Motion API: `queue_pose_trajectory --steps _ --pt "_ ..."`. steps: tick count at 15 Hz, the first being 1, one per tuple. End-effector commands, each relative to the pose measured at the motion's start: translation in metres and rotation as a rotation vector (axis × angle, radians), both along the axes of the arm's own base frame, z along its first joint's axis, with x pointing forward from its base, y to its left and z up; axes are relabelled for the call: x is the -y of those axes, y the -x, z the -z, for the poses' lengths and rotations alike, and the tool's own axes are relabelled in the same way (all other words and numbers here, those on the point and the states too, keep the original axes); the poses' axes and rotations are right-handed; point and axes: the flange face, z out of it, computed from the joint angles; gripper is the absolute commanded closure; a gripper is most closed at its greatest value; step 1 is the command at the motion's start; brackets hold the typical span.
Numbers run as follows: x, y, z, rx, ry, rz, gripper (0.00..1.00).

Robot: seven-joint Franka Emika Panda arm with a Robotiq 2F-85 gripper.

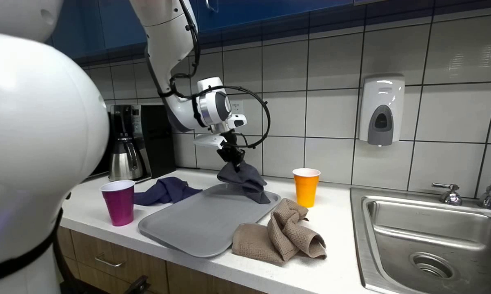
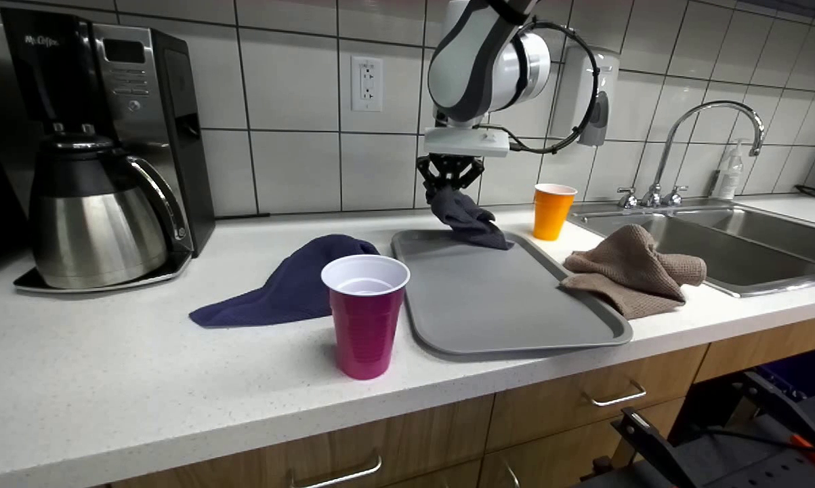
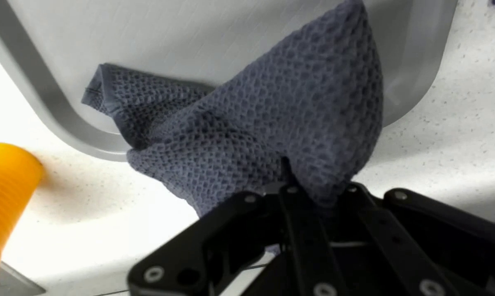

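Observation:
My gripper [image 1: 236, 162] is shut on a dark grey-blue waffle cloth [image 1: 247, 179] above the back end of a grey tray [image 1: 188, 228]. In an exterior view the gripper [image 2: 446, 186] points down and the cloth [image 2: 473, 220] hangs from it toward the tray [image 2: 509, 305]. In the wrist view the cloth [image 3: 251, 119] is pinched between the fingers [image 3: 313, 187], whose tips it partly hides. Its loose end reaches over the tray [image 3: 181, 37] and rests on it. An orange cup [image 2: 553, 213] stands close by, beside the tray.
A brown cloth [image 1: 286, 232] lies beside the tray, near the sink [image 1: 359, 237]. A navy cloth [image 2: 299, 285] and a purple cup [image 2: 366, 325] are on the tray's other side. A coffee maker [image 2: 139, 95] stands farther along. The tiled wall [image 2: 299, 163] is close behind the gripper.

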Motion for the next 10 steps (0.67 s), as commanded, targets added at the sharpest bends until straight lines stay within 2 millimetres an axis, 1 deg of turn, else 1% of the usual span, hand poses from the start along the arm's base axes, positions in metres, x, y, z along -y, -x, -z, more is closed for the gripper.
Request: queue_pose_trajectory --steps 1,4,10 --pt "0.010 -0.019 -0.006 0.017 0.012 0.025 0.97" --pt "0.018 -0.031 -0.002 0.026 0.016 0.032 0.97" --pt "0.027 -0.058 0.008 0.047 0.022 0.039 0.97"
